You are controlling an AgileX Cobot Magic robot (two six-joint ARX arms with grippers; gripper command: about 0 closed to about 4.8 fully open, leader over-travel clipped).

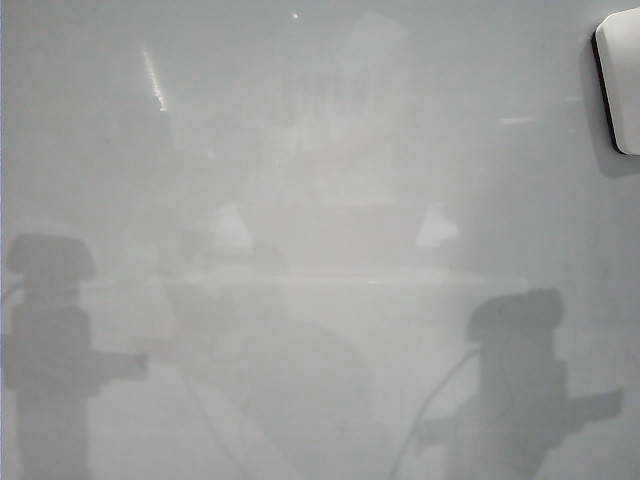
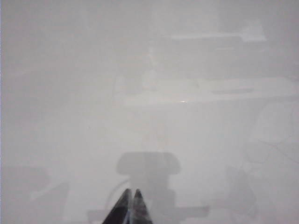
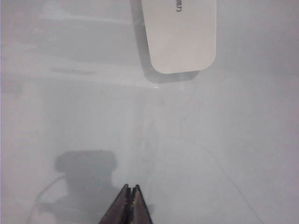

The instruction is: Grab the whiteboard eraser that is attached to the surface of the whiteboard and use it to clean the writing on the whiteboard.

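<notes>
The whiteboard (image 1: 320,200) fills every view. The whiteboard eraser (image 1: 622,80), white with a thin black edge, sits on the board at the exterior view's upper right corner, partly cut off. The right wrist view shows the eraser (image 3: 180,35) lying alone on the whiteboard (image 3: 233,140), well ahead of my right gripper (image 3: 130,186). That gripper is shut and holds nothing. My left gripper (image 2: 131,191) is also shut and empty, over bare whiteboard (image 2: 70,93). The writing is out of view.
In the exterior view the arms appear only as grey shadows, one at the lower left (image 1: 50,330) and one at the lower right (image 1: 520,390). Faint reflections and pale streaks (image 3: 149,133) mark the glossy surface.
</notes>
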